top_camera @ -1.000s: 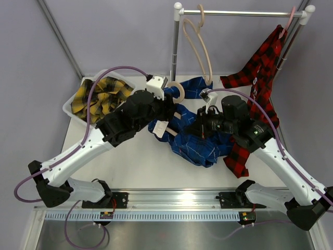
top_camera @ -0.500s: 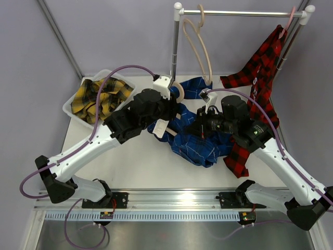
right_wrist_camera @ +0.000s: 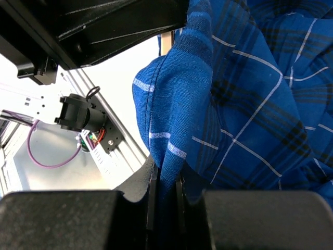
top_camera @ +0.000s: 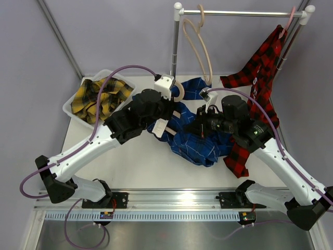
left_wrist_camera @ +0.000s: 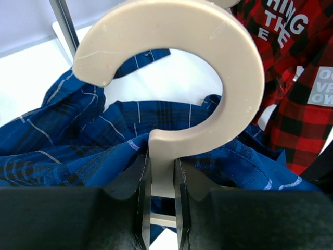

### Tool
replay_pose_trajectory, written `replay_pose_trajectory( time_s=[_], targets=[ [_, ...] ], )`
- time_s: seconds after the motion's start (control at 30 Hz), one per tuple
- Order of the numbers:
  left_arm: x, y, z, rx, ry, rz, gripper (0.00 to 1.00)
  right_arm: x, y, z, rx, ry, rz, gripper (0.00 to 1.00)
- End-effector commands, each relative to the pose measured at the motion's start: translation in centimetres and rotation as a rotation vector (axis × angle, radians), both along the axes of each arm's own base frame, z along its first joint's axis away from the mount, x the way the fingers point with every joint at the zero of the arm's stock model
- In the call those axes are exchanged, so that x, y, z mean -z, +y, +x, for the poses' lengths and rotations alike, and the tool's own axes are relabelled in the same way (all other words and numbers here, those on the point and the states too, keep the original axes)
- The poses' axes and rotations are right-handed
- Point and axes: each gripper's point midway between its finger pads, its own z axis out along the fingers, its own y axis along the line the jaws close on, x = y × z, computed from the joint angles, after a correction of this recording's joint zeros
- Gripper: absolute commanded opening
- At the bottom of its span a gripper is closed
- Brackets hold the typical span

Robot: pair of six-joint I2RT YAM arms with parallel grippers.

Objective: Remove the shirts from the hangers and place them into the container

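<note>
Left wrist view shows your left end effector [left_wrist_camera: 162,182] clamped on the hanger [left_wrist_camera: 229,67] neck; your right end effector [right_wrist_camera: 165,195] pinches the blue shirt [right_wrist_camera: 250,104], likely for pulling them apart.

Blue shirt [top_camera: 195,143] crumpled around its beige hanger [left_wrist_camera: 208,67], yellow shirt [top_camera: 96,99] in the container [top_camera: 73,115], red shirt [top_camera: 260,73] hanging.

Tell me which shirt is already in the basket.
The yellow-and-black shirt: it lies in the white basket. The blue shirt is held up over the table, the red shirt hangs from the rack.
</note>
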Motion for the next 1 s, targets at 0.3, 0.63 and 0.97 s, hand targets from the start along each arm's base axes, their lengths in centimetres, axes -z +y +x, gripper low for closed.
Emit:
replay_pose_trajectory(
  time_s=[0.3,0.63,0.97],
  targets=[
    [-0.9,6.0,2.8,-0.246,-0.248,0.15,0.0,-5.7,-1.4,1.1,0.09,-0.168,0.012,0.73],
    [2.5,7.6,3.9,-0.378,-0.218,0.217,0.0,-4.4,-0.3,2.7,0.147,-0.107,-0.006,0.73],
    [3.9,10.2,4.7,-0.494,-0.152,0.247,0.0,0.1,4.4,3.8,0.226,-0.038,-0.098,0.68]
  ],
)
